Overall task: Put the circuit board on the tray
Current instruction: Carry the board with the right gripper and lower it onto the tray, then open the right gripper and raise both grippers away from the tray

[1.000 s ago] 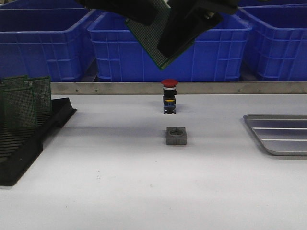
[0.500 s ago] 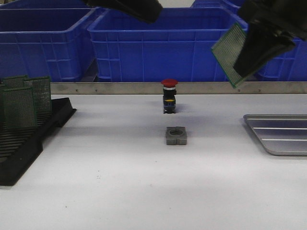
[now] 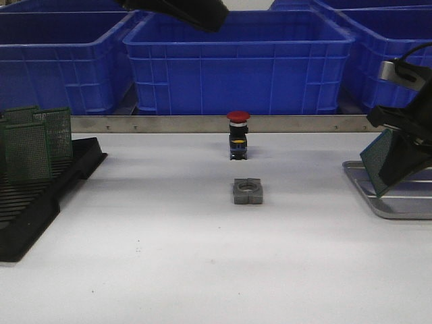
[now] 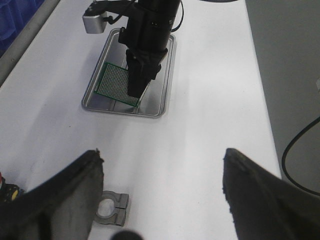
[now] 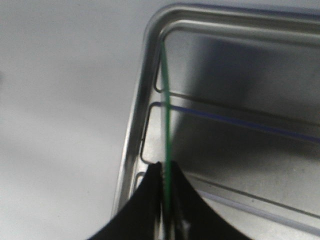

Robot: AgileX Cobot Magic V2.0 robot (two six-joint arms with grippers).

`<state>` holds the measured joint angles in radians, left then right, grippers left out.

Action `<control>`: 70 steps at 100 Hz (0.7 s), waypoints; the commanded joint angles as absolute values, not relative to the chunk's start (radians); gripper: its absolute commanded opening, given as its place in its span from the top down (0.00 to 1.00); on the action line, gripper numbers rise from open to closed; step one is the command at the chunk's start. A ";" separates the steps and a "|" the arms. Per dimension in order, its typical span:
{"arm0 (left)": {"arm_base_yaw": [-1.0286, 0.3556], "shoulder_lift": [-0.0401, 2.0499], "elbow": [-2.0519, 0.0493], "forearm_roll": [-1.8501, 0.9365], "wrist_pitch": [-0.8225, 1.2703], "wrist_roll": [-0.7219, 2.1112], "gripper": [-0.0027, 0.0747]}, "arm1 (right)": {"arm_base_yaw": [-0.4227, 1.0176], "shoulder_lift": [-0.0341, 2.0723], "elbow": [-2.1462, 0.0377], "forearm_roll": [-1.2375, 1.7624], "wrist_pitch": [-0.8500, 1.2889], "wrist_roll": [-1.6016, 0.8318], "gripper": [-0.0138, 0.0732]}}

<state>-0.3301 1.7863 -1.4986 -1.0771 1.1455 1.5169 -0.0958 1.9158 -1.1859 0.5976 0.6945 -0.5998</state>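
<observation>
Over the tray (image 3: pixel 378 202), R pincer (image 5: pixel 166 172) pinches tilted circuit board (image 4: pixel 117 85); L pincer (image 4: pixel 160 200) spread; no legible writing.

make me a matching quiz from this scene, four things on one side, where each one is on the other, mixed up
Things:
1. circuit board
2. red-capped button
3. grey block with a hole
4. black rack

Places:
A. left side of the table, with green boards standing in it
B. middle of the table, nearer the camera
C. pinched in the right gripper, over the tray
D. middle of the table, near the metal rail

Pairs: 1-C, 2-D, 3-B, 4-A
</observation>
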 commanded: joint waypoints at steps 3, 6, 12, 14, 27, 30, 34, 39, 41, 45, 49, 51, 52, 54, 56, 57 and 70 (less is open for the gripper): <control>-0.340 1.734 -1.530 -1.152 1.147 1.510 0.34 | -0.106 1.871 -1.215 0.622 0.689 -0.602 0.47; -0.340 1.734 -1.530 -1.152 1.147 1.510 0.34 | -0.109 1.867 -1.215 0.617 0.690 -0.602 0.33; -0.340 1.734 -1.530 -1.152 1.147 1.510 0.34 | -0.120 1.860 -1.215 0.608 0.690 -0.602 0.16; -0.340 1.734 -1.530 -1.152 1.147 1.510 0.34 | -0.125 1.856 -1.215 0.606 0.693 -0.601 0.13; -0.340 1.734 -1.530 -1.152 1.147 1.510 0.34 | -0.161 1.819 -1.215 0.605 0.715 -0.590 0.20; -0.340 1.734 -1.530 -1.152 1.147 1.510 0.34 | -0.169 1.806 -1.215 0.603 0.720 -0.590 0.20; -0.340 1.734 -1.530 -1.152 1.147 1.510 0.34 | -0.174 1.785 -1.214 0.600 0.725 -0.590 0.20; -0.340 1.734 -1.530 -1.152 1.147 1.510 0.34 | -0.176 1.757 -1.214 0.592 0.728 -0.590 0.20; -0.340 1.734 -1.530 -1.152 1.147 1.510 0.34 | -0.176 1.743 -1.214 0.590 0.731 -0.590 0.20; -0.340 1.734 -1.530 -1.152 1.144 1.510 0.34 | -0.176 1.720 -1.214 0.590 0.729 -0.591 0.20; -0.340 1.734 -1.530 -1.150 1.142 1.510 0.34 | -0.175 1.692 -1.214 0.590 0.724 -0.591 0.20; -0.340 1.734 -1.530 -1.146 1.142 1.510 0.34 | -0.174 1.677 -1.214 0.590 0.724 -0.591 0.20; -0.340 1.734 -1.530 -1.145 1.142 1.510 0.34 | -0.174 1.672 -1.214 0.590 0.724 -0.591 0.20; -0.340 1.734 -1.530 -1.142 1.142 1.510 0.34 | -0.173 1.657 -1.214 0.590 0.724 -0.592 0.20; -0.340 1.734 -1.530 -1.141 1.142 1.510 0.34 | -0.172 1.642 -1.213 0.590 0.724 -0.593 0.20; -0.340 1.734 -1.530 -1.142 1.142 1.510 0.34 | -0.172 1.636 -1.213 0.590 0.724 -0.593 0.20; -0.331 1.734 -1.530 -1.142 1.142 1.510 0.34 | -0.154 1.527 -1.173 0.591 0.683 -0.620 0.20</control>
<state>-0.3301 1.7863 -1.4986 -1.0753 1.1398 1.5169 -0.1647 1.6361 -1.1774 0.5714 0.7240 -0.5898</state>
